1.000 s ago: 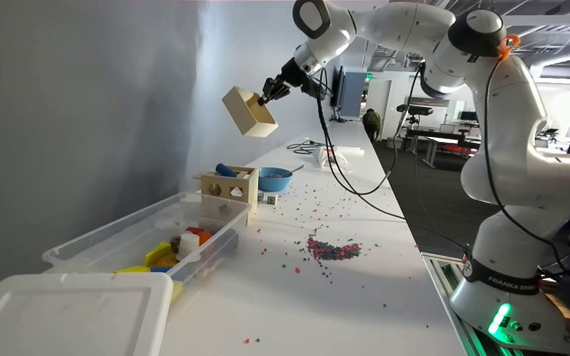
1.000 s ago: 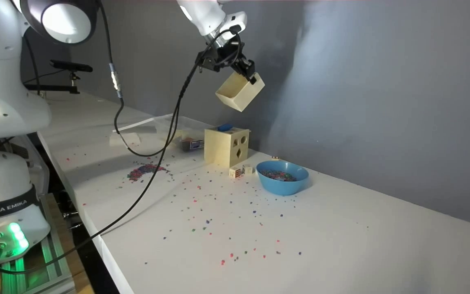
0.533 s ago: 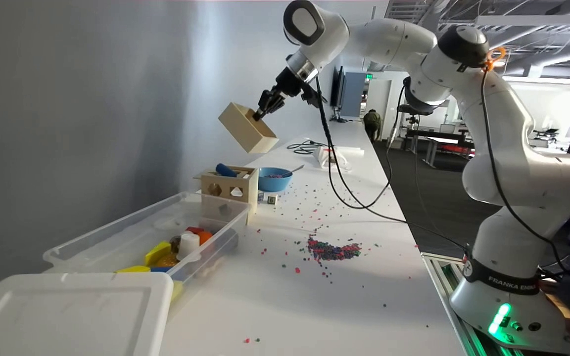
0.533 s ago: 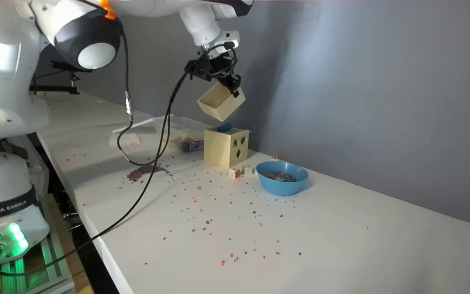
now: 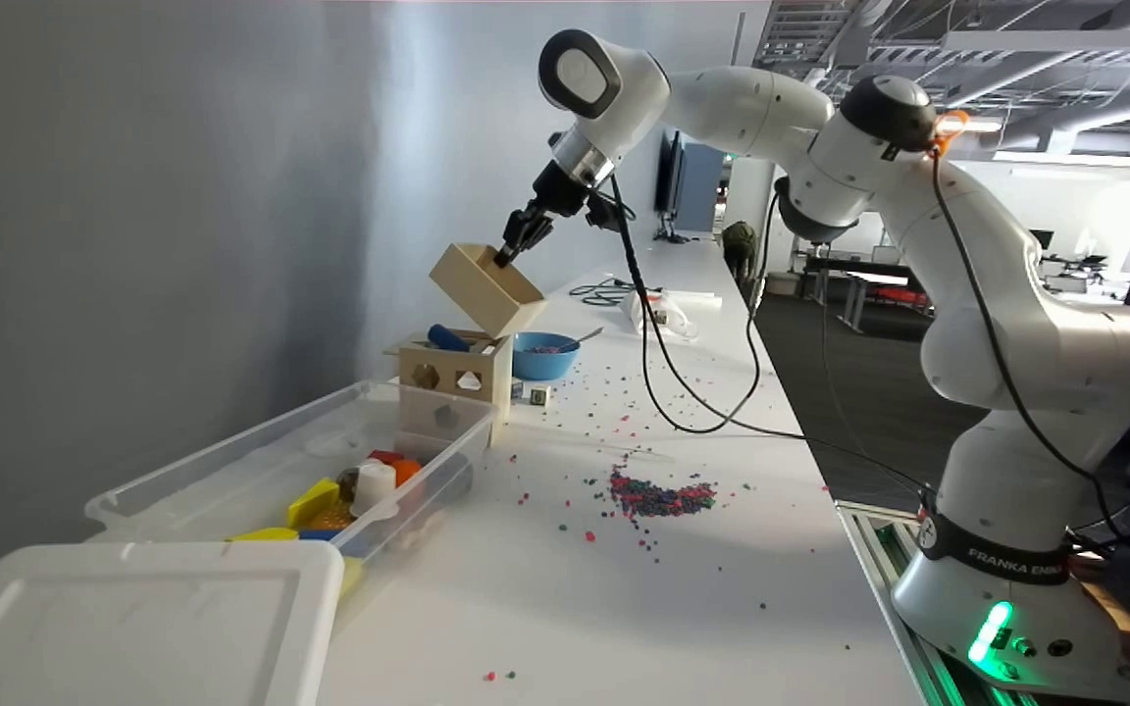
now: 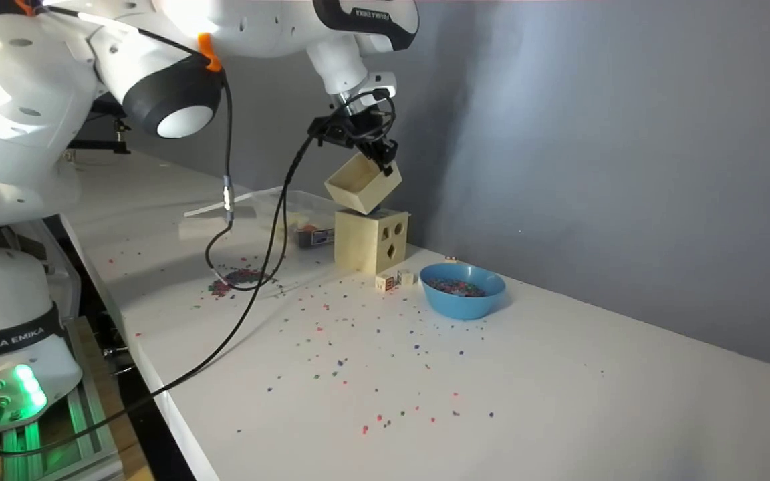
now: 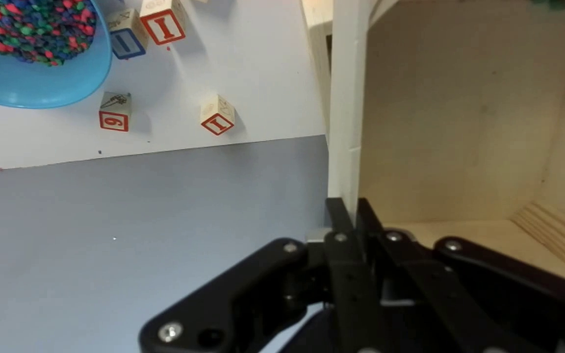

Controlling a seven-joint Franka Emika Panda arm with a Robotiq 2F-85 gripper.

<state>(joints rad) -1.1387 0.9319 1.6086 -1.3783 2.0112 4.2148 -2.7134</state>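
Observation:
My gripper (image 7: pixel 348 208) is shut on one thin wall of an open wooden box (image 7: pixel 464 113), with a finger on each side of that wall. The box (image 5: pixel 482 294) hangs tilted in both exterior views, its hollow side turned up toward the arm. Right below it stands a wooden shape-sorter cube (image 6: pixel 361 244) with cut-out holes. The held box's low corner overlaps the cube's top; whether they touch I cannot tell. A blue cylinder (image 5: pixel 447 338) lies on top of the cube. Inside the held box I see bare wood and a small green bit (image 7: pixel 557 4).
A blue bowl (image 6: pixel 462 307) of coloured pebbles sits beside the cube, near several letter blocks (image 6: pixel 384 283). A clear bin (image 5: pixel 231 461) of toys and a white lid (image 5: pixel 153 618) lie by the grey wall. Pebbles form a pile (image 5: pixel 663 498) and scatter over the table.
The arm has come down, carrying the wooden box from well above the cube to just over its top. The grip on the box wall stays the same.

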